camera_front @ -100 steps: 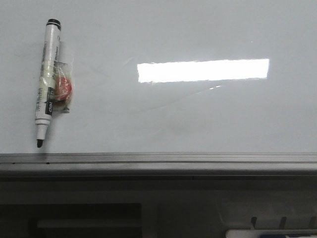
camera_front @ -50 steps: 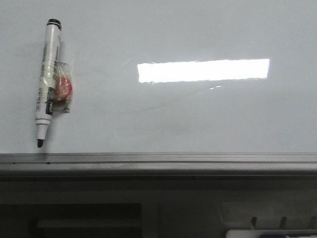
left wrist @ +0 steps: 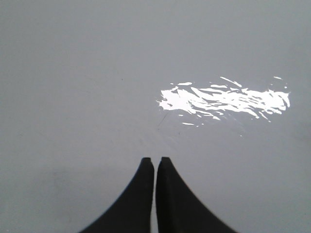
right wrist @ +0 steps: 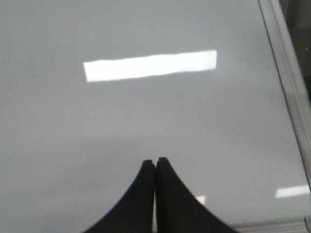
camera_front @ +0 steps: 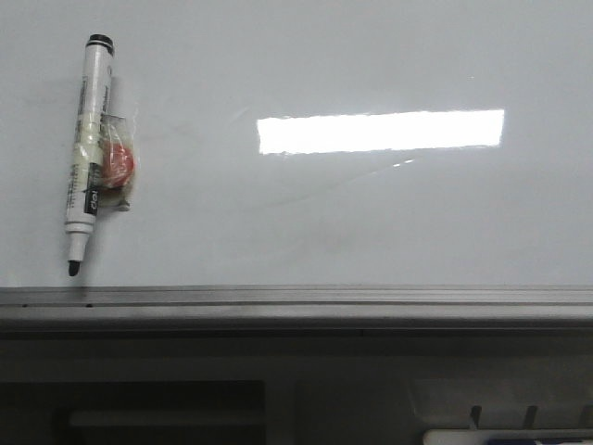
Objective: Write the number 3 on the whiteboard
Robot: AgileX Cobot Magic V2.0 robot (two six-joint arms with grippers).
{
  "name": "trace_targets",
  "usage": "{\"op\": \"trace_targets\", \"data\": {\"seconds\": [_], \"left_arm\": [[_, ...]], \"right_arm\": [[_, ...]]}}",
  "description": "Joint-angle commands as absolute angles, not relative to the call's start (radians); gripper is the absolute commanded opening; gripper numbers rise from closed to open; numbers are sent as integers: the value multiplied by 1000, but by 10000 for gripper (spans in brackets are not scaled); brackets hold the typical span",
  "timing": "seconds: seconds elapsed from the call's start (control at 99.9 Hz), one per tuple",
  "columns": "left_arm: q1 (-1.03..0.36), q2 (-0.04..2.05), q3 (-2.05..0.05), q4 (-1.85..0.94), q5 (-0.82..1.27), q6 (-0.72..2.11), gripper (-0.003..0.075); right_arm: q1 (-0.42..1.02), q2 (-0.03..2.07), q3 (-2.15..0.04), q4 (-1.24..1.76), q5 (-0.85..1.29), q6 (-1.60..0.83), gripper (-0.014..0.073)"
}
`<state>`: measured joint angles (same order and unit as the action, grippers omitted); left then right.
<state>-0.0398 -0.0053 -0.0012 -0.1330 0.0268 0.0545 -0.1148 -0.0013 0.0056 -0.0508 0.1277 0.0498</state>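
Note:
The whiteboard (camera_front: 371, 222) fills the front view, glossy white-grey with a bright rectangular light reflection. No number 3 shows on it, only faint grey smudge lines. A white marker pen (camera_front: 88, 153) with a black tip lies uncapped at the left, tip toward the near rail, with a red-orange lump taped to its side. Neither gripper shows in the front view. My left gripper (left wrist: 155, 160) is shut and empty over bare board (left wrist: 73, 97). My right gripper (right wrist: 155, 160) is shut and empty over the board (right wrist: 146, 111).
A grey metal edge rail (camera_front: 296, 301) runs along the board's near side, and another rail (right wrist: 289, 87) shows in the right wrist view. Dark fittings and a white tray edge (camera_front: 505, 436) lie below the near rail.

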Motion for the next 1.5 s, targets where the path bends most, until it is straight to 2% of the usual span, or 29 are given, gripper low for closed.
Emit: {"op": "trace_targets", "data": {"seconds": [0.0, 0.15, 0.33, 0.39, 0.46, 0.56, 0.59, 0.63, 0.68, 0.89, 1.211, 1.371, 1.491], "left_arm": [[-41, -12, -49, -201, -20, 43, -21], [-41, 82, -219, -100, 211, 43, -21], [-41, 195, -352, -98, 276, 44, -19], [-42, 223, -367, -105, 287, 58, 12], [-52, 256, -369, -122, 294, 84, 148], [-61, 301, -368, -179, 267, 79, 476], [-61, 320, -363, -198, 245, 79, 547], [-61, 340, -354, -238, 204, 78, 624], [-61, 369, -343, -269, 160, 78, 666], [-133, 487, -364, -283, 153, 182, 619], [-576, 577, -400, -338, 59, 194, 620], [-712, 641, -400, -345, -23, 172, 619], [-763, 734, -400, -421, -107, 170, 617]], "right_arm": [[-112, 58, -40, -38, 85, 47, -41], [-85, 191, -147, -36, 204, 47, -41], [-78, 336, -288, -28, 386, 47, -41], [-78, 361, -313, -21, 424, 47, -41], [-78, 369, -316, -16, 440, 47, -41], [-78, 369, -314, -9, 440, 47, -41], [-78, 369, -314, -9, 440, 47, -41], [-74, 369, -314, -9, 437, 47, -41], [-66, 369, -314, -9, 428, 47, -41], [-38, 369, -314, 0, 430, 49, -41], [-38, 369, -314, 0, 423, 49, -41], [-38, 369, -314, 0, 423, 49, -41], [-38, 369, -314, 0, 411, 49, -41]]}}
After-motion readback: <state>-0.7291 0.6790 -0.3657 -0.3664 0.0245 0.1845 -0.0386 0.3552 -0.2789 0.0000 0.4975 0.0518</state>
